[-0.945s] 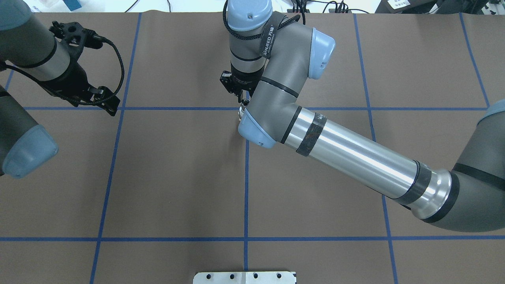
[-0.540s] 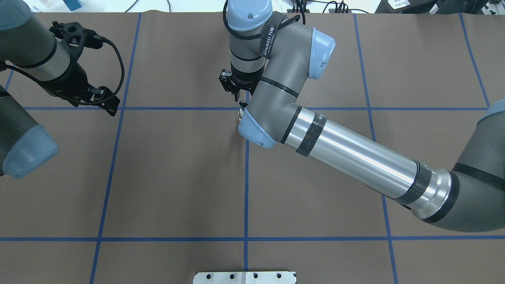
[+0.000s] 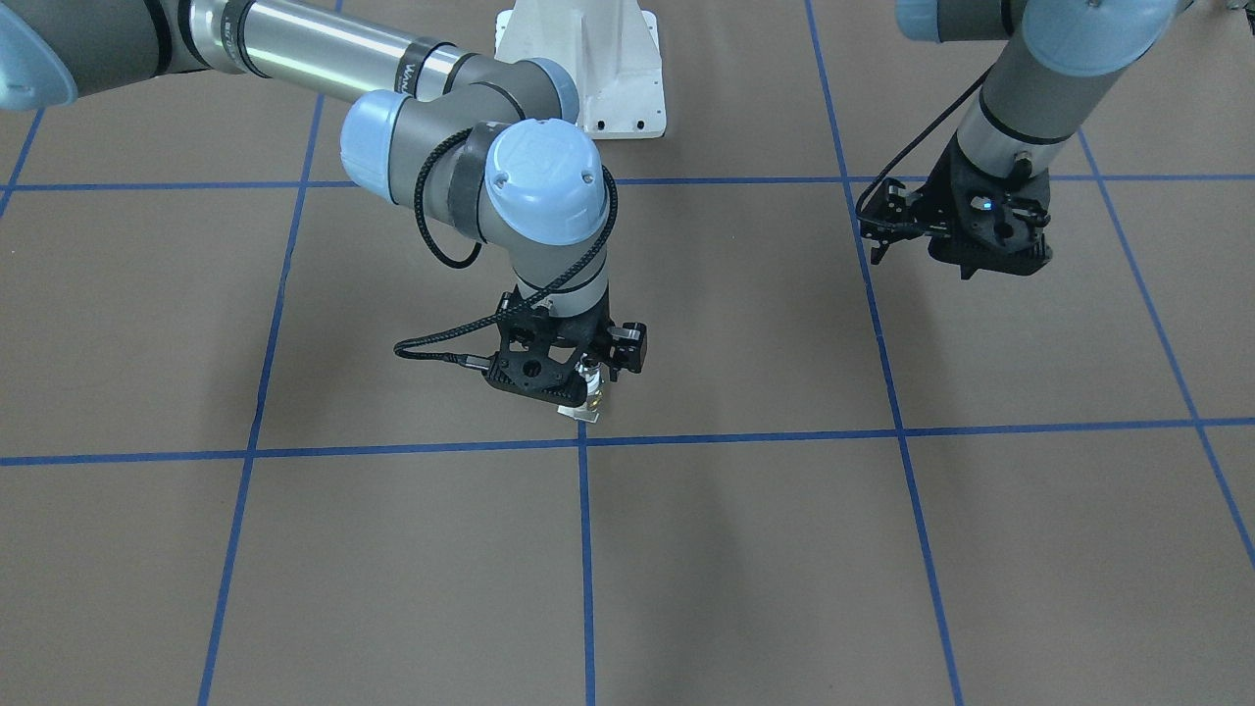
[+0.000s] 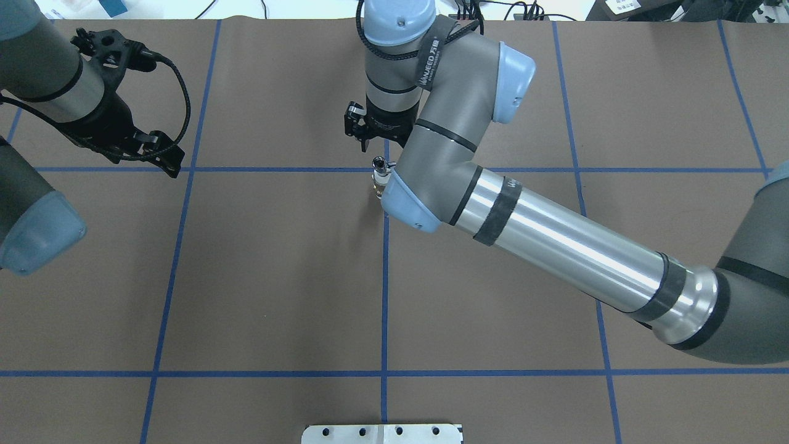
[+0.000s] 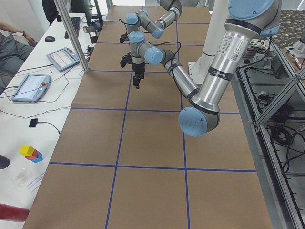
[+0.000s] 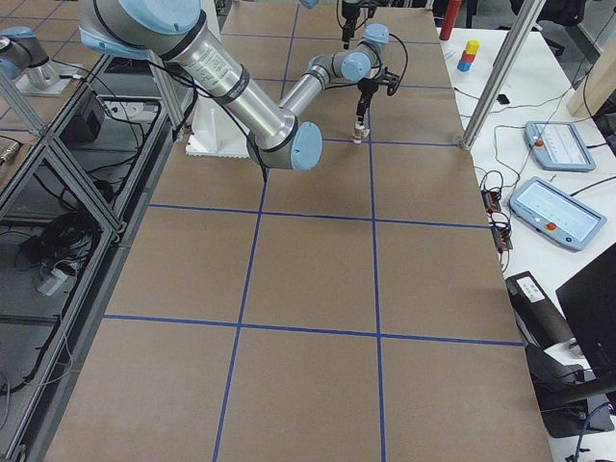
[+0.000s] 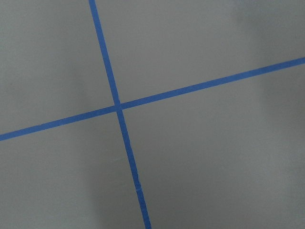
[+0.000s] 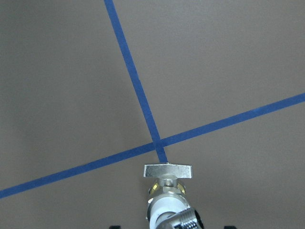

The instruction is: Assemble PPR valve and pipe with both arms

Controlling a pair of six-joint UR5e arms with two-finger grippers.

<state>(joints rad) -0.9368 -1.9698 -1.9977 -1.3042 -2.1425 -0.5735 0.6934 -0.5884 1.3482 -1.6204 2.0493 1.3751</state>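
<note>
Right tool (image 3: 594, 378) apart around the valve (image 8: 167, 191) on taped table (image 3: 784, 549); left tool (image 3: 882, 233) well clear, state unclear.

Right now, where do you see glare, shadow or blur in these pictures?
Overhead exterior: bright glare streak along the right arm's metal tube. Exterior front-facing: soft, diffuse shadows on the table. Right wrist-mounted: the valve is in focus but cut off at the bottom edge.
</note>
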